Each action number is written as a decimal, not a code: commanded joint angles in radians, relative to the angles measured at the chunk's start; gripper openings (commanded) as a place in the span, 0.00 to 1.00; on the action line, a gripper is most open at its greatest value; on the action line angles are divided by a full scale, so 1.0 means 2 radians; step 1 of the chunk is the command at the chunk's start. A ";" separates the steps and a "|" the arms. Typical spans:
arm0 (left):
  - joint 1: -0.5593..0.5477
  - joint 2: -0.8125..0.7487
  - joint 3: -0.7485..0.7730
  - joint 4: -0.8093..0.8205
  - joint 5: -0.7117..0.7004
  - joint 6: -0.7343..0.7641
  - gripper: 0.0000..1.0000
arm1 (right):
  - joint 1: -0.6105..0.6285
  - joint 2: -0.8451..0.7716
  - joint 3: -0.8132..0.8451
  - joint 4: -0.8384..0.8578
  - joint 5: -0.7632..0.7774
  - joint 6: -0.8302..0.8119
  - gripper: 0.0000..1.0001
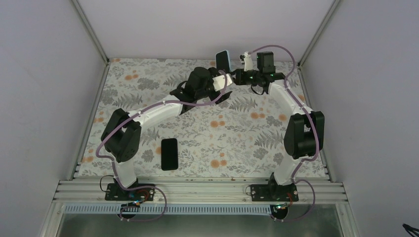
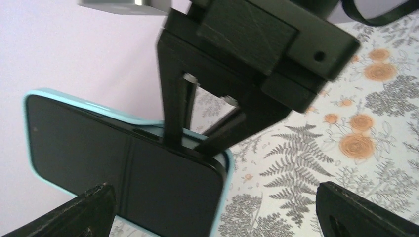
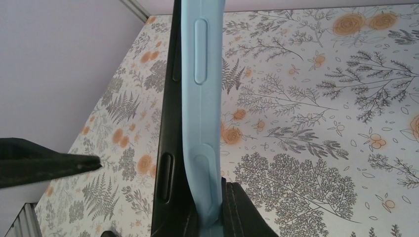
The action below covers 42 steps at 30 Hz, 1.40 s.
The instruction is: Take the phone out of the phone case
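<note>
Pale blue case (image 3: 200,108) around black phone (image 2: 99,163)

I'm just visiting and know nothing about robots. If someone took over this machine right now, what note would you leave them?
Right tool: shut on the phone case, holding it on edge in the air above the table, with the phone in it.
Left tool: open and empty, its fingers spread in front of the screen, not touching.
Done: the cased phone is lifted; along one long side the phone's black edge seems to sit beside the case lip.
Left: get the phone fully out, probably with the left tool.
A second black phone lies flat on the table.
</note>
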 commanded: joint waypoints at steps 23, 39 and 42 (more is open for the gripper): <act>-0.007 0.022 0.012 0.072 -0.081 0.016 1.00 | -0.003 -0.033 0.001 0.036 -0.006 0.010 0.03; -0.007 0.036 0.018 0.090 -0.113 0.018 0.99 | -0.002 -0.041 -0.005 0.042 -0.015 0.015 0.03; -0.008 0.033 0.014 0.091 -0.115 0.017 0.99 | -0.003 -0.040 -0.004 0.040 -0.015 0.013 0.03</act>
